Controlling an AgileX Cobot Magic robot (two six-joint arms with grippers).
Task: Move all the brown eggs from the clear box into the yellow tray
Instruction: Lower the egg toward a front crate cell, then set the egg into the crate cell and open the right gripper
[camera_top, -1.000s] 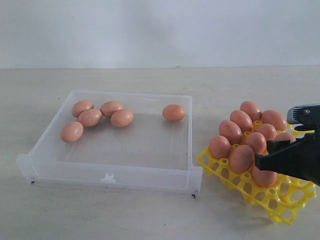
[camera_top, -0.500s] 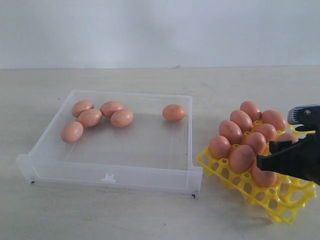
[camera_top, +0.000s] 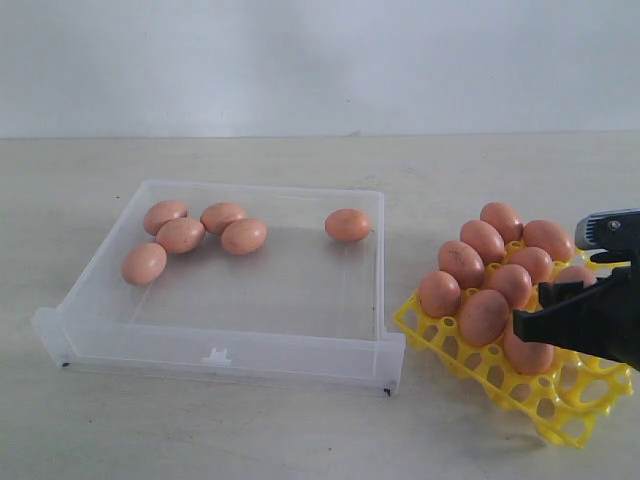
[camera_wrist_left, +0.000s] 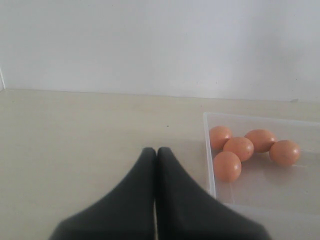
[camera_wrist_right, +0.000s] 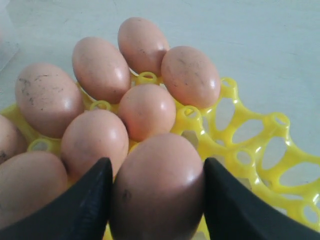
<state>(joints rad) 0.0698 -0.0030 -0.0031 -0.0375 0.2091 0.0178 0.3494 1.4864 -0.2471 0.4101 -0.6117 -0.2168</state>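
Beige tabletop: right gripper clasps one reddish-brown speckled egg above the bright yellow lattice tray, three o'clock of the clear shallow plastic box; left gripper fingers pressed together.

I get bright, soft, even light; a faint shadow edges the yellow tray; the close jaws blur in both wrist views.

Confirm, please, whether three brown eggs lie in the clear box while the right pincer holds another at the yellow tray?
Not three: the exterior view shows six brown eggs in the clear box, five clustered and one apart. The right pincer does hold another at the yellow tray.
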